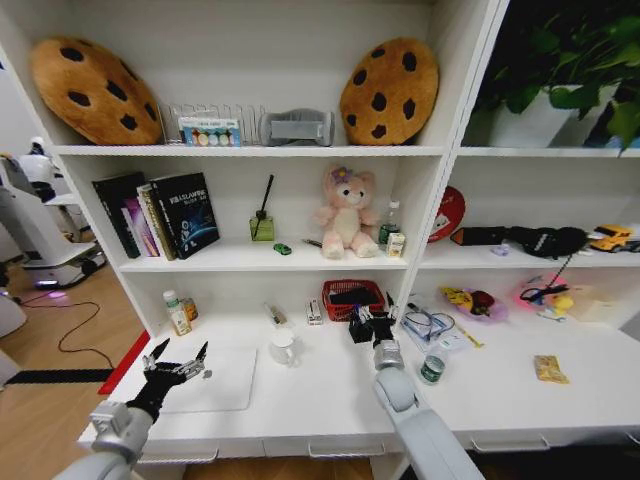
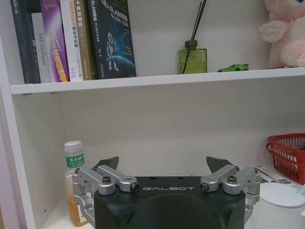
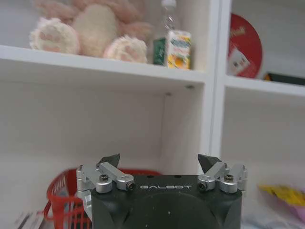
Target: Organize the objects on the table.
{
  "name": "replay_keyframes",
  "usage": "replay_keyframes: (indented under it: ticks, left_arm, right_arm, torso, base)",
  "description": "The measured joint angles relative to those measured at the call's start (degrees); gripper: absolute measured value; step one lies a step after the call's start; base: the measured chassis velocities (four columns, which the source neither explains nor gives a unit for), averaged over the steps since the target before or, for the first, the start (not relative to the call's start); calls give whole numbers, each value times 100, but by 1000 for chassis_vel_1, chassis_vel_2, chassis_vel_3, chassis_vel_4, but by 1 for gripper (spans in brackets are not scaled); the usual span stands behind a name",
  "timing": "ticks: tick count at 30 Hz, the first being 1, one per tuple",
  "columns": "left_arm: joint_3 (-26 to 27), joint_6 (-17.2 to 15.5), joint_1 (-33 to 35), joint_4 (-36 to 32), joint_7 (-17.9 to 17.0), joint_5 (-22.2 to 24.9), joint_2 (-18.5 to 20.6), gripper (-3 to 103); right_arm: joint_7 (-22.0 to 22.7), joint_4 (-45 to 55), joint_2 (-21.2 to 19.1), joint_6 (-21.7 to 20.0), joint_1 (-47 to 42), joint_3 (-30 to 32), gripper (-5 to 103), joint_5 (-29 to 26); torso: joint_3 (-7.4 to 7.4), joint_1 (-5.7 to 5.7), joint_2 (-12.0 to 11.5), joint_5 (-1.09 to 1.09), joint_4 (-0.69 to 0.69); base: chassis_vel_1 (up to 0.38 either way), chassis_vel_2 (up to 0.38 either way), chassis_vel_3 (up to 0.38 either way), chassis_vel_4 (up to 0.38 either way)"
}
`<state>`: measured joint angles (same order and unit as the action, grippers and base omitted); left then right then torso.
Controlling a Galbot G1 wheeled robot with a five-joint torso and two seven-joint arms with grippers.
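The left gripper (image 1: 180,353) hangs over the near left part of the white desk (image 1: 330,400), well above the silver laptop (image 1: 215,380) that lies flat and closed there. Its fingers are spread wide with nothing between them — in the left wrist view the two dark fingertips (image 2: 110,162) stand well apart over the gripper body.

The right gripper (image 1: 368,322) reaches farther in, near the middle of the desk, just in front of the red basket (image 1: 350,298). Its fingers are also spread and hold nothing; the right wrist view shows the tips (image 3: 109,158) apart, with the basket below and behind them.

A white mug (image 1: 283,346) stands between the two grippers, just beside the laptop's far right corner. A small round green-and-white tin (image 1: 432,369) sits on the desk to the right of the right arm. A bottle with a green label (image 1: 177,314) stands at the desk's back left, against the shelf wall.

On the shelf above, a tiny green toy car (image 1: 283,248) rests between the green diffuser bottle (image 1: 262,227) and the pink plush bear (image 1: 346,212) — touching neither. Books (image 1: 160,212) lean at the left end of that shelf. The top shelf carries two cookie-shaped cushions (image 1: 390,92).
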<state>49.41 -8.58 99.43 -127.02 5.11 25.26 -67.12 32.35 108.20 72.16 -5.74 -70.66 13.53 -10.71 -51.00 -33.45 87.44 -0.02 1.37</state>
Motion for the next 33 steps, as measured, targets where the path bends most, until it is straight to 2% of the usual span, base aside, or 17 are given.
replay_keyframes:
  ticks: [1, 3, 4, 5, 10, 13, 15, 16, 17, 20, 28, 33]
  left_arm:
    - [0, 0, 0, 0, 0, 0, 0, 100]
    - [0, 0, 0, 0, 1, 0, 0, 100]
    - [0, 0, 0, 0, 1, 0, 0, 100]
    - [0, 0, 0, 0, 1, 0, 1, 100]
    - [0, 0, 0, 0, 1, 0, 0, 100]
    - [0, 0, 0, 0, 1, 0, 0, 100]
    - [-1, -1, 0, 0, 1, 0, 0, 100]
    - [-1, -1, 0, 0, 1, 0, 0, 100]
    - [-1, -1, 0, 0, 1, 0, 0, 100]
    - [-1, -1, 0, 0, 1, 0, 0, 100]
    - [-1, -1, 0, 0, 1, 0, 0, 100]
    - [-1, -1, 0, 0, 1, 0, 0, 100]
  right_arm:
    - [0, 0, 0, 0, 0, 0, 94, 0]
    - [489, 507, 20, -321, -529, -11, 97, -215]
    - [489, 507, 20, -321, -529, -11, 97, -215]
    - [861, 909, 87, -491, -909, 75, 100, -415]
    - [1194, 1355, 162, -645, -1374, 391, 100, -793]
    - [1834, 1601, 167, -712, -1691, 741, 100, -1276]
    - [1962, 1647, 163, -755, -1720, 784, 100, -1440]
    - [2166, 1712, 152, -858, -1730, 840, 100, -1789]
    - [2166, 1712, 152, -858, -1730, 840, 100, -1789]
    - [2402, 1577, 156, -957, -1584, 953, 100, -2313]
    - [2388, 887, 192, -887, -1155, 1006, 100, -2336]
    - [2141, 259, 131, -867, -740, 1211, 101, -2301]
  torso:
    - [0, 0, 0, 0, 0]
    - [0, 0, 0, 2, 1]
    - [0, 0, 0, 2, 1]
    - [0, 0, 0, 2, 0]
    - [1, 0, 0, 1, 1]
    - [0, 0, 0, 2, 0]
    - [0, 0, 0, 2, 0]
    - [0, 0, 0, 1, 0]
    - [0, 0, 0, 1, 0]
    - [0, 0, 0, 1, -1]
    - [0, -1, 0, 2, -1]
    - [-1, -1, -1, 2, 0]
  base:
    - [0, 0, 0, 0]
    - [0, 0, 0, 0]
    - [0, 0, 0, 0]
    - [0, 0, 0, 0]
    - [0, 0, 0, 0]
    - [0, 0, 0, 0]
    - [0, 0, 0, 0]
    - [0, 0, 0, 0]
    - [0, 0, 0, 0]
    - [0, 0, 0, 0]
    - [0, 0, 0, 0]
    - [0, 0, 0, 0]
